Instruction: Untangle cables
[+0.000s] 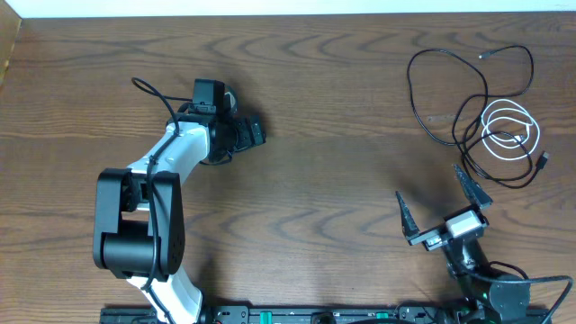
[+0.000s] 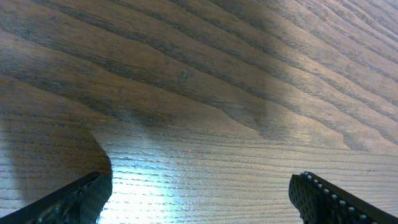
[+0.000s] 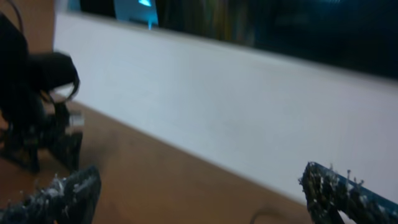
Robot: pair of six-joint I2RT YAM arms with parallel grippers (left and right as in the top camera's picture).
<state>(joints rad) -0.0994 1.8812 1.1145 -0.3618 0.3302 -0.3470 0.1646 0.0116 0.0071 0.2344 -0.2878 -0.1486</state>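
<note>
Now, left arm [image 1: 171, 153] and right arm [image 1: 463, 247] jaws spread wide; black cable [image 1: 410, 85] across white cable [image 1: 537, 137].

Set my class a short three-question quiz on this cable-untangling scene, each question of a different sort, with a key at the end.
1. True or false: the right gripper is shut on the white cable.
2. Where on the table do the white cable and the black cable lie in the overhead view? A) at the left edge B) at the right side, beyond the right gripper C) in the centre
3. Fill in: the left gripper stands open over bare ____.
Key: 1 false: it stands open, clear of both cables. 2 B. 3 wood.
</note>
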